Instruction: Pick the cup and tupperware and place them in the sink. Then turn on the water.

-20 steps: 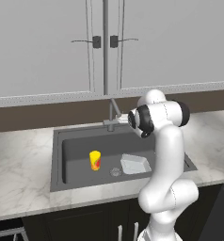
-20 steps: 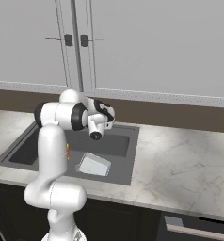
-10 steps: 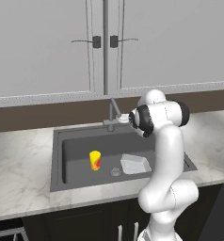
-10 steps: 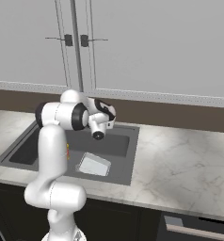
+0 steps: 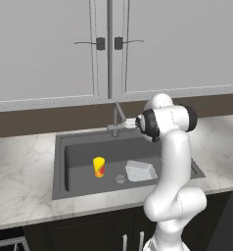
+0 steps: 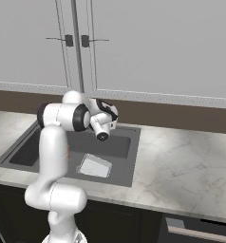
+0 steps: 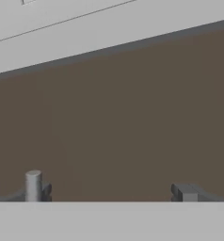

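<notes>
yellow cup (image 5: 99, 166) in sink (image 5: 79, 164), away from wide jaws

Sink (image 5: 59, 166) is set into the desk (image 5: 20, 181), w/ desk surface to its left, right & near side. Cup (image 5: 99, 166) stands upright in the sink, left of the drain (image 5: 120, 179). Tupperware (image 5: 141, 171) lies in the sink just right of the drain, apart from the cup. Faucet (image 5: 117, 122) is at the sink's far edge, behind both. Cabinets (image 5: 50, 49) hang above, over the far wall. Arm stands at the near side, right of the cup, its hand up by the faucet.
</notes>
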Tool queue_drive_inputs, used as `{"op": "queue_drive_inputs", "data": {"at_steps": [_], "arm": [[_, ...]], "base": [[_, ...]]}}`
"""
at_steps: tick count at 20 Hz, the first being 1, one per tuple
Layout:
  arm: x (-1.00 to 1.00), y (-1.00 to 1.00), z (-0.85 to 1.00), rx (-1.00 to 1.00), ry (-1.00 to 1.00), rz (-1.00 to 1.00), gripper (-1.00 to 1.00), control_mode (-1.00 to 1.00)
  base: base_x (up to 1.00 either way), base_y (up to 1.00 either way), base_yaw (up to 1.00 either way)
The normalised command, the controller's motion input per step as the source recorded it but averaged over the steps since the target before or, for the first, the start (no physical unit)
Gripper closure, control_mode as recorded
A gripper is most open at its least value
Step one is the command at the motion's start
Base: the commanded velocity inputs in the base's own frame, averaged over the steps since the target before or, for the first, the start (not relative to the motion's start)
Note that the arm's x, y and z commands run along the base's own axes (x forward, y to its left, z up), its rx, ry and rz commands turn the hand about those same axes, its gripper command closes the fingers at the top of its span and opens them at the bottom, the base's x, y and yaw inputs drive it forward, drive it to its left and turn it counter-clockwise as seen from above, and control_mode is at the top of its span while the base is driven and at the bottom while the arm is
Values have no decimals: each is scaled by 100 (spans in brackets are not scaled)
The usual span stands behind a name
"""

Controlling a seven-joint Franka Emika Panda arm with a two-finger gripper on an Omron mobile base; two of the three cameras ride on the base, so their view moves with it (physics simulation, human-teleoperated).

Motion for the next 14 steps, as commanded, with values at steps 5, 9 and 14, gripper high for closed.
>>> {"op": "queue_drive_inputs", "data": {"at_steps": [5, 9, 14], "arm": [[2, -63, 0, 0, 0, 3, -100, -100], [8, -67, 0, 0, 0, 2, -100, -100], [11, -67, 0, 0, 0, 3, -100, -100]], "base": [[0, 0, 0], [0, 0, 0], [0, 0, 0]]}}
